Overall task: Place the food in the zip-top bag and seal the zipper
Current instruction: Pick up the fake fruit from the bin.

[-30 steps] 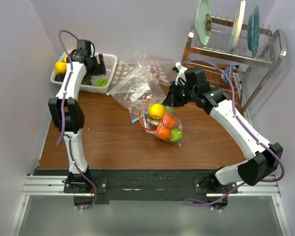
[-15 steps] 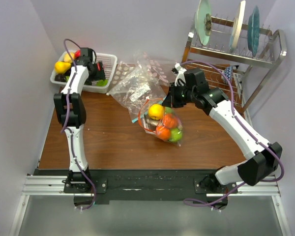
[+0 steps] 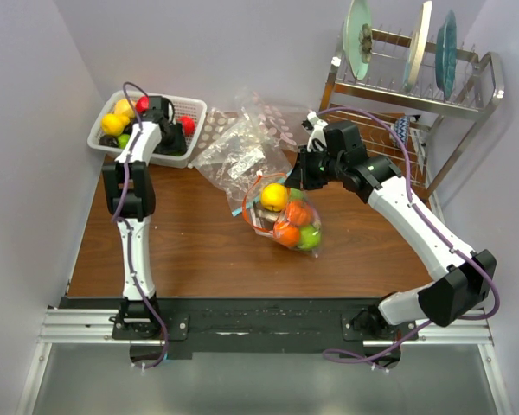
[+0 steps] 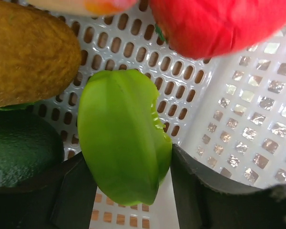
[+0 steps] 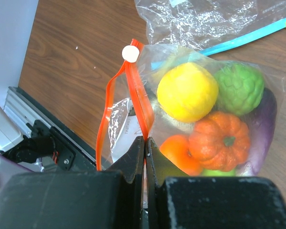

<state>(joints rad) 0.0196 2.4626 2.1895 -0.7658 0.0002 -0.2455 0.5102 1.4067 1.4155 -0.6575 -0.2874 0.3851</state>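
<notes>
**Right tool pinches the zipper; left tool in the basket**

We see the right tool closed tight on the orange-red zipper of the zip-top bag, which lies on the tabletop holding yellow, green, orange and purple food. Farther back left, the left tool's fingers straddle a green piece in the white basket; we cannot tell whether they clamp it.
</notes>
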